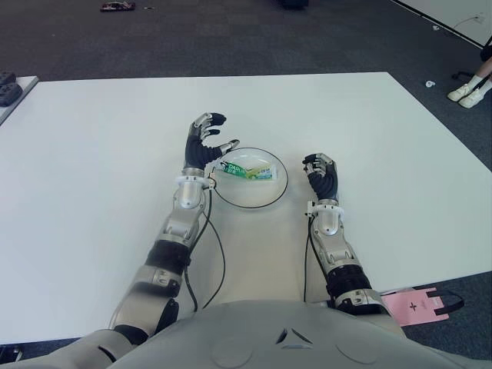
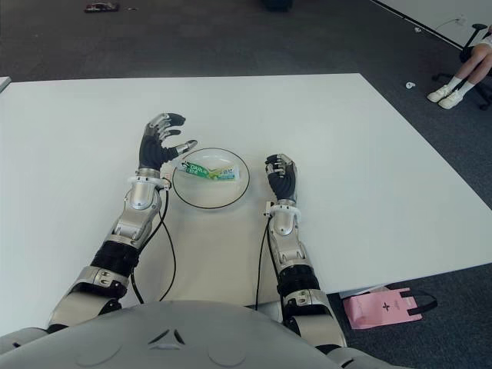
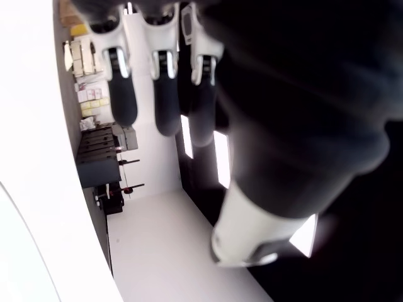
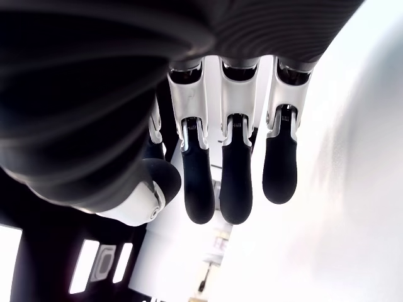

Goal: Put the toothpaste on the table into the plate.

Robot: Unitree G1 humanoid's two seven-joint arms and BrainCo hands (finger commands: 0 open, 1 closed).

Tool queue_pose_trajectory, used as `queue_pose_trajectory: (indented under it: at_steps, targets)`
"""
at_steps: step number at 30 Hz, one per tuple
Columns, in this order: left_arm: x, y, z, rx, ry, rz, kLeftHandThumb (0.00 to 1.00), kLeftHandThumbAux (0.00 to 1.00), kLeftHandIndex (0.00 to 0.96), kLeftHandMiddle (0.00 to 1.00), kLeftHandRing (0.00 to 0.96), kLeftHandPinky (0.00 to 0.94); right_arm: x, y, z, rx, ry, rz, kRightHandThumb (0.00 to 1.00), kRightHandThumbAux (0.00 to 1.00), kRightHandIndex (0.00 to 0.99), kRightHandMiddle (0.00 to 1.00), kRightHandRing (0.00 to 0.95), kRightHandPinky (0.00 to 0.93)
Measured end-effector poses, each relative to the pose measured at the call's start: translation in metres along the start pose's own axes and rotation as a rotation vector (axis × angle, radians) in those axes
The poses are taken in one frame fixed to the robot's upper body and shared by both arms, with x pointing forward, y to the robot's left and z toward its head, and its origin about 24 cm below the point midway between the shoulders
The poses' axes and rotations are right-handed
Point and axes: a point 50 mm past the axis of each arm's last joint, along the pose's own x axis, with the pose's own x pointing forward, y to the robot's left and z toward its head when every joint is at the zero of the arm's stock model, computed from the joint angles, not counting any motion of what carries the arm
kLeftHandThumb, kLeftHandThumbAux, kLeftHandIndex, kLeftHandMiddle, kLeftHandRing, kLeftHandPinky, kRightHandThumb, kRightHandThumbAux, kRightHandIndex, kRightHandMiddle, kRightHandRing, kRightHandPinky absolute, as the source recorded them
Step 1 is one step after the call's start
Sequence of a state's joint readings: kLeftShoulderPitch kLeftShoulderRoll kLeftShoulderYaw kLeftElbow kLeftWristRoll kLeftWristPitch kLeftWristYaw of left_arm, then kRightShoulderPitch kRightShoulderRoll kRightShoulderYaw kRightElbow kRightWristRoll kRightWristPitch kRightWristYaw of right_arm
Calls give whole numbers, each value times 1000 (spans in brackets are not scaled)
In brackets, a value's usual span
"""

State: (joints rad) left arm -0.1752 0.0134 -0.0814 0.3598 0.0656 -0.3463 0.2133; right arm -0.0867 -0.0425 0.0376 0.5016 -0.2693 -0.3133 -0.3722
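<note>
One toothpaste [image 1: 250, 171] tube, light and squashy I'd guess, lies in the plate [image 1: 231, 197]; left hand [image 1: 204, 143] spread empty beside it, right hand [image 1: 321, 174] loosely open — any regrasp: mid-body.

Both arms are built of silver-grey metal segments joined by black banded joints, and each ends in a white ring collar at the wrist. The left hand [image 1: 204, 144] has a black palm and fingers with silver knuckle plates and dark rubbery tips; the right hand [image 1: 321, 174] looks the same. A thin black cable loops along each forearm. The torso is a smooth grey shell bearing a small dark emblem, possibly a logo.
</note>
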Motion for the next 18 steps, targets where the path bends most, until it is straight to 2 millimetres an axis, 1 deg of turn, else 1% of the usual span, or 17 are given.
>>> queue_pose_trajectory:
  at_steps: [4, 5, 6, 7, 9, 10, 13, 18]
  targets:
    - [-1, 4, -2, -64, 19, 21, 148, 998, 417, 379, 337, 334, 0, 0, 0, 4, -2, 4, 707, 729, 421, 488, 507, 546]
    - [-1, 4, -3, -77, 22, 26, 258, 943, 419, 382, 340, 337, 0, 0, 0, 5, -3, 4, 707, 729, 421, 488, 507, 546]
    - [-1, 5, -3, -88, 25, 29, 419, 863, 421, 387, 344, 341, 1, 1, 0, 6, -5, 4, 707, 729, 421, 488, 507, 545]
    - [-2, 6, -4, -96, 29, 35, 522, 811, 423, 391, 348, 346, 1, 1, 1, 7, -6, 4, 708, 729, 421, 487, 507, 544]
    - [-3, 8, -6, -116, 35, 44, 614, 765, 426, 395, 353, 355, 1, 1, 1, 8, -6, 5, 708, 729, 421, 486, 506, 544]
    - [-4, 9, -7, -123, 37, 47, 648, 747, 428, 397, 356, 359, 1, 1, 1, 9, -7, 4, 707, 729, 421, 486, 505, 544]
    - [-8, 11, -11, -150, 46, 62, 693, 726, 431, 402, 357, 369, 1, 1, 1, 16, -9, 4, 707, 729, 421, 483, 502, 539]
    - [-15, 16, -21, -168, 84, 93, 713, 718, 431, 413, 370, 395, 1, 0, 0, 33, -4, -2, 707, 729, 422, 483, 502, 539]
